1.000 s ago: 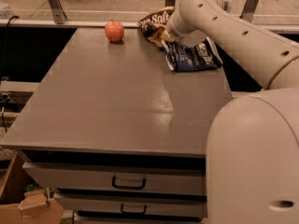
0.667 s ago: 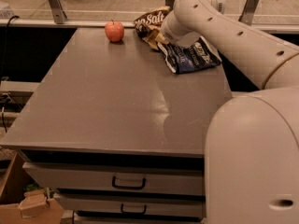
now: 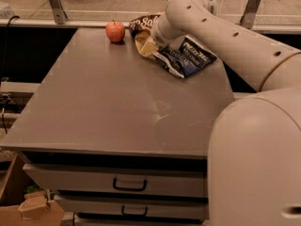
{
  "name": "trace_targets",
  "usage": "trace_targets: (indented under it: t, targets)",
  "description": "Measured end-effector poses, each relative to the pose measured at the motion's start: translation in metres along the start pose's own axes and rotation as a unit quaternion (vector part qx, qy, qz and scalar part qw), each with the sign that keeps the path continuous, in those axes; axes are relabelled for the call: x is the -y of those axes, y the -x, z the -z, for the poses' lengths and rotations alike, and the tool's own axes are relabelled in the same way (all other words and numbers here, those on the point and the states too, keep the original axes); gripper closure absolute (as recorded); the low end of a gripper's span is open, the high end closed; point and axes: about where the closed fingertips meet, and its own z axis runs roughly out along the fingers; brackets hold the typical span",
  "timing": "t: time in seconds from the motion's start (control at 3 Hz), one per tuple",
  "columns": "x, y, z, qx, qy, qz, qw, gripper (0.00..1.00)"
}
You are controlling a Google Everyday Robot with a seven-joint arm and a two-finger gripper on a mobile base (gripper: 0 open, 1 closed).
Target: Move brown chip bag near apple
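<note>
The brown chip bag [image 3: 142, 23], dark brown with white lettering and a tan lower edge, is at the far edge of the table, just right of the apple [image 3: 115, 31]. The apple is small, red-orange and stands on the table top. My gripper [image 3: 151, 40] is at the end of the white arm that reaches in from the right. It sits on the bag's right side and is opening to let go of the bag, which is tilted and crumpled against it. The wrist hides most of the fingers and the bag's right part. A narrow gap separates bag and apple.
A dark blue chip bag [image 3: 187, 56] lies on the table [image 3: 117, 107] right of the brown one, partly under my arm. The table has drawers [image 3: 129, 185] in front. A rail and posts [image 3: 54, 6] run behind the far edge. My white base [image 3: 256, 164] fills the lower right.
My gripper has moved left with the brown chip bag, bringing it closer to the apple. The apple has stayed in place, and the blue bag has shifted slightly left.
</note>
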Motion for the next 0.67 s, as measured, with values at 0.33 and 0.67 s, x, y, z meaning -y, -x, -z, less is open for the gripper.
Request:
trace_targets:
  t: [0.33, 0.67]
  targets:
    - [0.001, 0.003, 0.005, 0.004, -0.003, 0.002, 1.0, 0.0]
    - [0.023, 0.004, 0.034, 0.025, -0.029, 0.006, 0.9993, 0.0]
